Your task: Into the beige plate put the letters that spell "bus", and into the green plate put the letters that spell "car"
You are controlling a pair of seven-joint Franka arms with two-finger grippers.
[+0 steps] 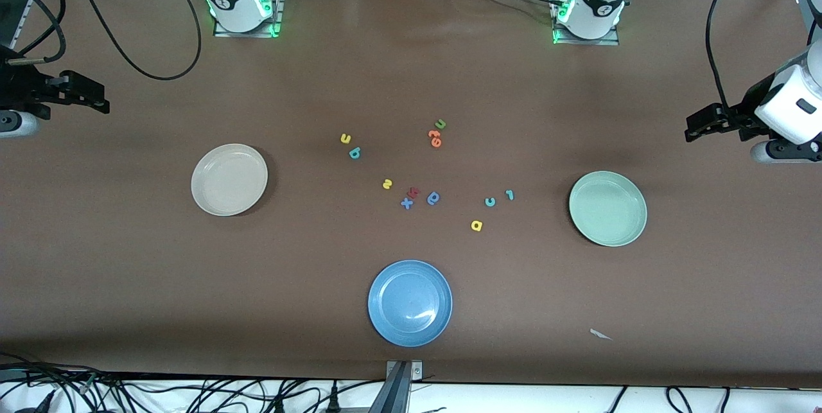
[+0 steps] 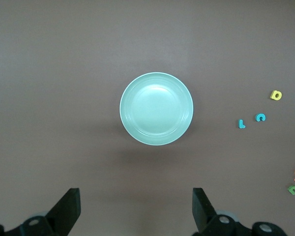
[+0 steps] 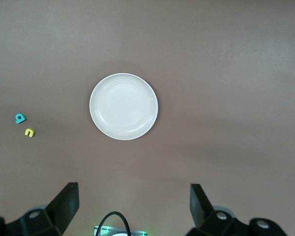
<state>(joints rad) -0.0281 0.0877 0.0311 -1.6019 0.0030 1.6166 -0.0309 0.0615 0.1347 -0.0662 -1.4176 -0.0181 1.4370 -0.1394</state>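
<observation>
The beige plate (image 1: 229, 180) (image 3: 123, 106) lies toward the right arm's end and the green plate (image 1: 607, 208) (image 2: 156, 108) toward the left arm's end, both empty. Between them lie the yellow "u" (image 1: 345, 139) (image 3: 29, 132), teal "b" (image 1: 355, 153) (image 3: 20, 118), yellow "s" (image 1: 387, 184), teal "c" (image 1: 490, 202) (image 2: 260, 117), teal "r" (image 1: 510, 194) (image 2: 241, 124) and yellow "a" (image 1: 476, 225) (image 2: 276, 95). My left gripper (image 1: 690, 128) (image 2: 136, 206) hangs open high beside the green plate. My right gripper (image 1: 100, 97) (image 3: 133, 204) hangs open high beside the beige plate. Neither holds anything.
A blue plate (image 1: 410, 303) sits nearest the front camera. Other letters lie among the task's: a green "u" (image 1: 440, 124), orange letters (image 1: 435, 138), a red letter (image 1: 414, 192), a blue "x" (image 1: 406, 203) and a blue round letter (image 1: 433, 198). A white scrap (image 1: 600, 334) lies near the table's front edge.
</observation>
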